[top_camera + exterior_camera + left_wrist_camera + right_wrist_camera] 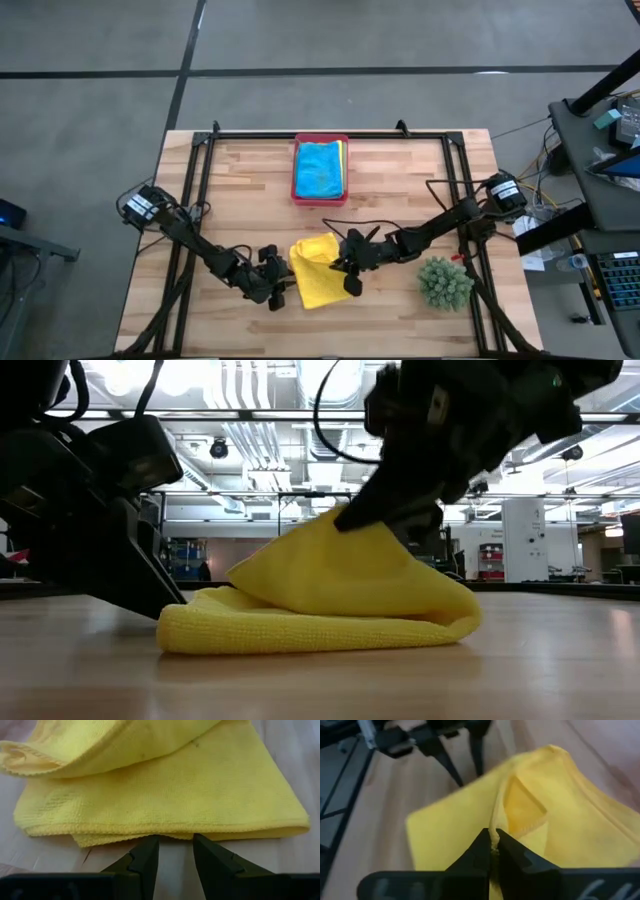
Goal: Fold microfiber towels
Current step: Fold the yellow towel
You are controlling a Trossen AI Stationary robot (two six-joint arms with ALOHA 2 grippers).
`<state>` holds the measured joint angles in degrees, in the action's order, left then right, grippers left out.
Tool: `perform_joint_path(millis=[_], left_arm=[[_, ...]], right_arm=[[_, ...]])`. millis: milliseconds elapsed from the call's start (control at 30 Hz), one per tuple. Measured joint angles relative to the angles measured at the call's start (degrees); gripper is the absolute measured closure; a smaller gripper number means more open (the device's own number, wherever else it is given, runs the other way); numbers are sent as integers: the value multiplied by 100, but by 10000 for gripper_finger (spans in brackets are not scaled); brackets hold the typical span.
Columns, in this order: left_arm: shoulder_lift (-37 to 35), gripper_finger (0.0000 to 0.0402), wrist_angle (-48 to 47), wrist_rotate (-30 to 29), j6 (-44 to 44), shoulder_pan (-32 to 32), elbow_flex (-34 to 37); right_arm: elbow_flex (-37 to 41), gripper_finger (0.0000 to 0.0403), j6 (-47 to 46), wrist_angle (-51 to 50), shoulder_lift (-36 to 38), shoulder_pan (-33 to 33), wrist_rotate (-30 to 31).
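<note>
Right tool [493,845] pinching lifted yellow towel [318,275] edge, left tool [175,851] narrowly parted beside it

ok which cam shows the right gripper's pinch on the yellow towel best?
Right wrist view: the right gripper is shut on the yellow towel, its edge pinched between the fingers. The low view shows the lifted fold but the pinch is dark. The high view shows only placement. The left wrist view shows just the towel.

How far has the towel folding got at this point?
Done: folded towels, turquoise on top, sit in the pink tray. In hand: the right gripper has its jaws shut on an edge of the yellow towel, lifting it over; the left gripper waits open beside it. Left: finishing this fold.
</note>
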<state>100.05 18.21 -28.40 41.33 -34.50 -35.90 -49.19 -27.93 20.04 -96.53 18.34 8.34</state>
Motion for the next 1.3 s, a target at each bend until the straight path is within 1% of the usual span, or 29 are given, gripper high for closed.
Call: perform_joint_path(millis=[267, 500, 600, 800, 1000, 1133, 1300], left_arm=[[2, 292, -2, -39, -11, 7, 0], [4, 292, 1, -48, -7, 28, 1], [7, 292, 4, -52, -7, 28, 2], [9, 292, 29, -61, -9, 31, 4], [11, 292, 42, -61, -11, 37, 7], [11, 292, 49, -61, -11, 37, 9], [11, 292, 53, -63, -14, 37, 9]], right_arm=[[-471, 394, 192, -19, -95, 220, 2], [-1078, 394, 432, -64, -691, 333, -8], [-1418, 394, 579, -100, -961, 342, -163], [-2178, 394, 843, -891, -1488, 353, -290], [-2810, 392, 762, -1458, -1962, 355, -403], [-2978, 369, 827, -1544, -2079, 366, -577], [-2990, 318, 830, -1559, -2073, 380, -606]])
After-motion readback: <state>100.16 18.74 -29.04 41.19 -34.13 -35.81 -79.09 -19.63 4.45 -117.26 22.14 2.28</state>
